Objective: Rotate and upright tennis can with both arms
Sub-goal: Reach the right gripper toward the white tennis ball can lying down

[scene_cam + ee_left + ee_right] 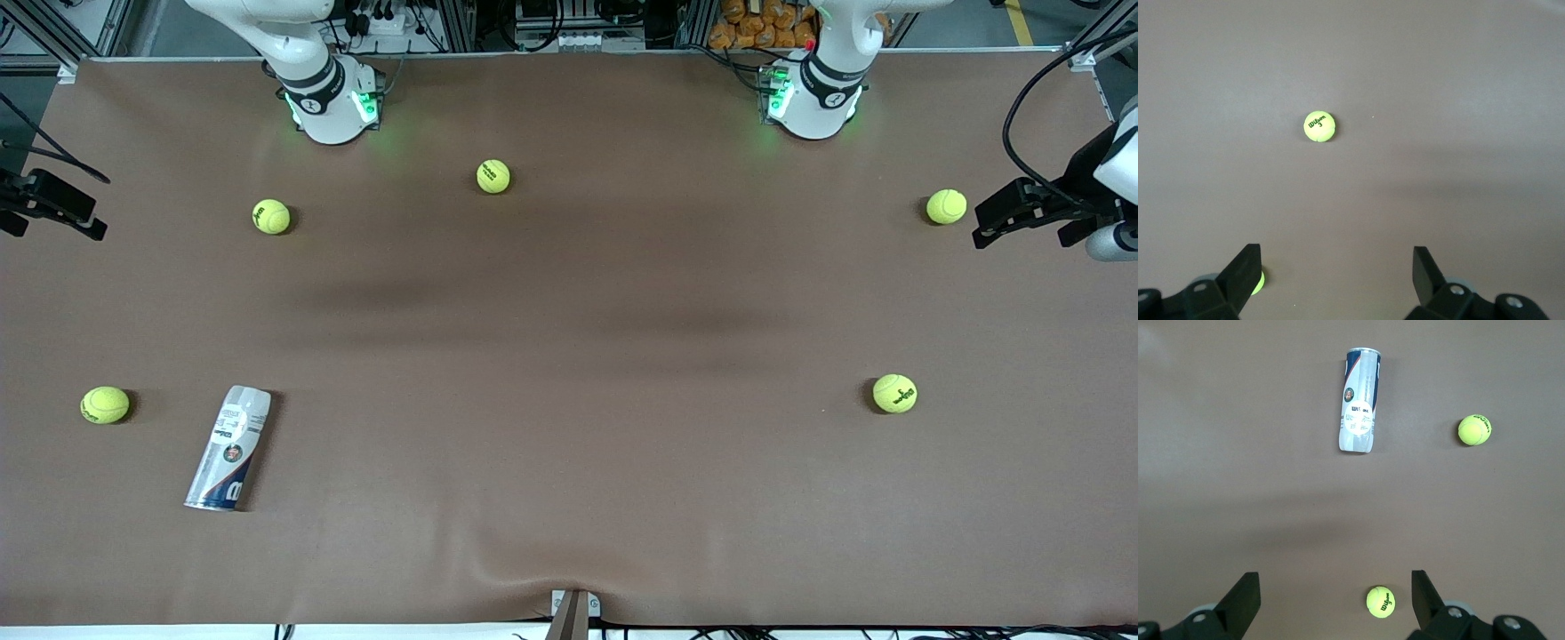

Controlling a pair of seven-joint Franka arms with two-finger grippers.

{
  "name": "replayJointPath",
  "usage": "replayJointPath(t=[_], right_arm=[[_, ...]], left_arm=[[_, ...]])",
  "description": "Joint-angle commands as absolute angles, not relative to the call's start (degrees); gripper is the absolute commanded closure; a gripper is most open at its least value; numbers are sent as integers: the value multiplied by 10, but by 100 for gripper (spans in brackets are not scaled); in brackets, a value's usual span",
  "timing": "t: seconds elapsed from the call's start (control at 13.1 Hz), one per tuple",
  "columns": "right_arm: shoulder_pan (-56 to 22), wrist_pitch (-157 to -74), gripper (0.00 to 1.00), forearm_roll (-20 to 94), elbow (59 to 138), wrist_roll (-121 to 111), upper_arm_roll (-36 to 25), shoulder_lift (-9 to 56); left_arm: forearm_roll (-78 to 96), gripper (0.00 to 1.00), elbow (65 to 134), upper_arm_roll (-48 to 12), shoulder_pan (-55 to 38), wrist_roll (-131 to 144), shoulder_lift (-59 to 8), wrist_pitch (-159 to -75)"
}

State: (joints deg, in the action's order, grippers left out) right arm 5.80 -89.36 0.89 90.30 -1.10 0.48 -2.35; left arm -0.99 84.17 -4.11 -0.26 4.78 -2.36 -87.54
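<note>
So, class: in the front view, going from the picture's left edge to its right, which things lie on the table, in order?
Ball → tennis can → ball → ball → ball → ball.

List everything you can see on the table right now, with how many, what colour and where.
tennis can: one, clear with white and navy label, lying on its side near the front camera, toward the right arm's end.
tennis balls: five, yellow-green, scattered; one beside the can, one and one near the right arm's base, one and one toward the left arm's end.
table: one, brown.
left hand: open, over bare table.
right hand: open, over bare table.
</note>
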Motion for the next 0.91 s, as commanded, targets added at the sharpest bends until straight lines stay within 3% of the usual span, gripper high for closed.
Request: replayJointPath(t=[0.0, 0.46, 0.84], right_arm=[[67, -890, 0, 4, 887, -17, 11, -16], [59, -891, 0, 3, 875, -19, 13, 14], [75, -961, 0, 4, 867, -31, 11, 110]], left_arm=[[-1, 0, 832, -40, 3, 54, -25, -864], [1, 0, 832, -40, 6, 56, -32, -863], [-1, 0, 830, -40, 3, 55, -44, -864]])
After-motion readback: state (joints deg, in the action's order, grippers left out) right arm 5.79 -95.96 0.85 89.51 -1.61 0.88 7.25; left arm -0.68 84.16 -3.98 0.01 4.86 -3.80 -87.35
